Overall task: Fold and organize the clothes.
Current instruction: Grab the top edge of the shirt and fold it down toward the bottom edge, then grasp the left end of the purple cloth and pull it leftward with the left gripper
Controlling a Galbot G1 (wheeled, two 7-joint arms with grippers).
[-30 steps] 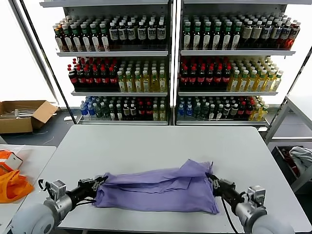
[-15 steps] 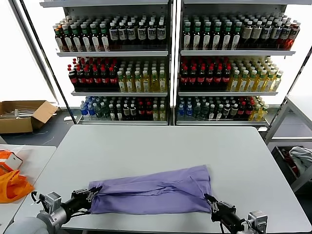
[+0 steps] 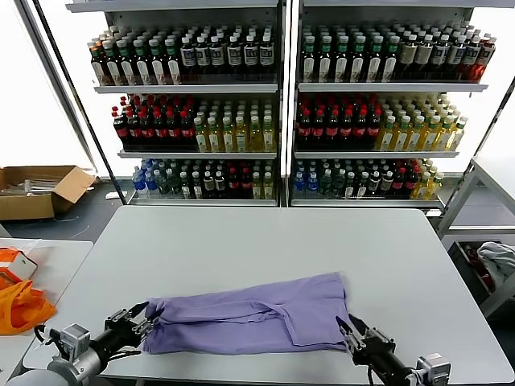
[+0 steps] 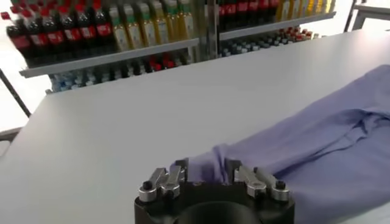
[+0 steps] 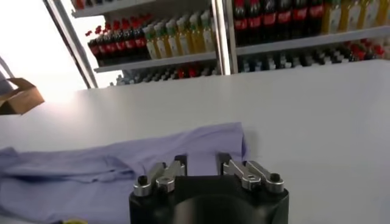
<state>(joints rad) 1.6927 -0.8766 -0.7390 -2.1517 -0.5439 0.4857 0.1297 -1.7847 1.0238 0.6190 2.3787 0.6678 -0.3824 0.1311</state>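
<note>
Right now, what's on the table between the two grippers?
Only the folded lavender T-shirt, lying flat across the white table and spanning from the left gripper to the right gripper, both open at its ends. The head view shows it.

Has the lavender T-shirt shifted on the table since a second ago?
Yes. The lavender cotton T-shirt now lies nearer the white table's front edge, farther from the bottle shelves, and flatter.

T-shirt [image 3: 249,326] on table [image 3: 265,241], between both claws
</note>
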